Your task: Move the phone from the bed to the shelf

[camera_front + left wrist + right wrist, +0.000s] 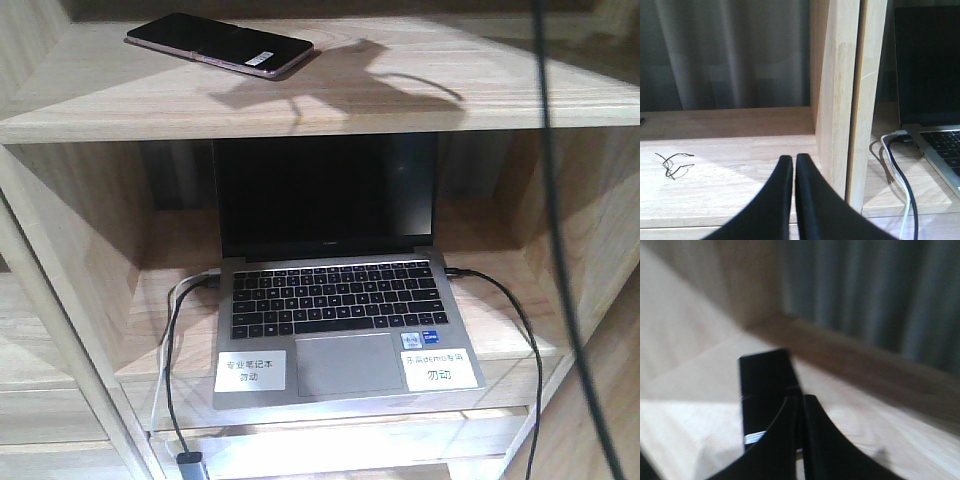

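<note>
The glossy black slab phone with pinkish-gold rim [220, 45] lies flat on the light plank-wood shelf [400, 110], set back from its top board's front edge. Both end effectors, left [794, 165] and right [801, 407], have fingers together, empty. A careless retreat could nudge it.

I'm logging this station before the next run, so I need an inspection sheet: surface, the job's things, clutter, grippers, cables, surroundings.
Surface: light wooden shelf, thick plank boards, two levels in view.
Job's things: glossy black slab phone with pinkish rim and white sticker lies flat on the upper board; bed not in view.
Clutter: open grey laptop on the lower board, two white labels on its palm rest; small black wire tangle in the neighbouring bay.
Grippers: left gripper shut, empty; right gripper shut, clear of the phone, holding nothing.
Cables: black cables and one white plugged into the laptop's sides.
Surroundings: grey curtain behind.
</note>
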Robot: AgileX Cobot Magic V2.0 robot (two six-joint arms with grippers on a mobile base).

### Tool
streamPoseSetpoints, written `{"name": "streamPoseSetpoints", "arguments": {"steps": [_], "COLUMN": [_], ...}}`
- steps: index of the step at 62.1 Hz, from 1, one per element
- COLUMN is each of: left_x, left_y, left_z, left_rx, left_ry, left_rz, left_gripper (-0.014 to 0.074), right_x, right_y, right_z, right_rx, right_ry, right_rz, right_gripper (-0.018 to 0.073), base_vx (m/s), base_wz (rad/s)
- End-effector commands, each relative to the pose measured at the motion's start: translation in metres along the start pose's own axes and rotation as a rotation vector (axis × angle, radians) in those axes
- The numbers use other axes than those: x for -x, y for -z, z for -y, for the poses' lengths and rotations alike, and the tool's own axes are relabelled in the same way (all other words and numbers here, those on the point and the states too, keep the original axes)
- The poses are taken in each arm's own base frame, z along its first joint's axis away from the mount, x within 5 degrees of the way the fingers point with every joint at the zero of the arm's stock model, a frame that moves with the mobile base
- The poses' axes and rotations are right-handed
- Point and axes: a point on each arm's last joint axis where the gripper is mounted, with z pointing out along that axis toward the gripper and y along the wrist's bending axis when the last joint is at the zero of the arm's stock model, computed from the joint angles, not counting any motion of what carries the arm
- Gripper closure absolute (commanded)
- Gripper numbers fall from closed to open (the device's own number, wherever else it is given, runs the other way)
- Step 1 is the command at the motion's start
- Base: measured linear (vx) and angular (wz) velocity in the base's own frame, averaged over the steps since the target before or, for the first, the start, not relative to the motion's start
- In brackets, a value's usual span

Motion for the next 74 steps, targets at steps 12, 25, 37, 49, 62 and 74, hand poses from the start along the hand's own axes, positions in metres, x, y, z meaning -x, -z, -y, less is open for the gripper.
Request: {"name": "streamPoseSetpoints", "arguments": {"steps": [12,25,37,49,62,74], "left_x": [0.004,0.004,0.004,0.004,0.004,0.004], "left_y": [0.000,0.000,0.000,0.000,0.000,0.000], "left_z": [0.000,0.000,0.000,0.000,0.000,0.000], "left_rx": [-0.005,-0.005,-0.005,-0.005,-0.005,-0.005], "left_ry": [0.009,0.009,0.009,0.009,0.009,0.009], "left_rz": [0.071,0.071,0.071,0.071,0.071,0.071], "left_gripper": [0.0595,0.0595,0.0595,0.0595,0.0595,0.0595], "right_x": [-0.018,-0.053,-0.100,-0.159,-0.213,-0.247], "right_y": [0.069,0.114,0.154,0.183,0.202,0.209], "right_z": [-0.013,-0.028,-0.039,-0.047,-0.057,-0.060], "right_rx": [-0.182,-0.230,-0.299,-0.349,-0.349,-0.348], "right_ry": [0.027,0.037,0.028,0.028,0.026,0.026], "right_rz": [0.235,0.271,0.329,0.355,0.356,0.354], "right_gripper": [0.0564,0.0564,0.0564,0.0564,0.0564,0.0564], "base_vx": [0.00,0.00,0.00,0.00,0.00,0.00], "base_wz": [0.00,0.00,0.00,0.00,0.00,0.00]}}
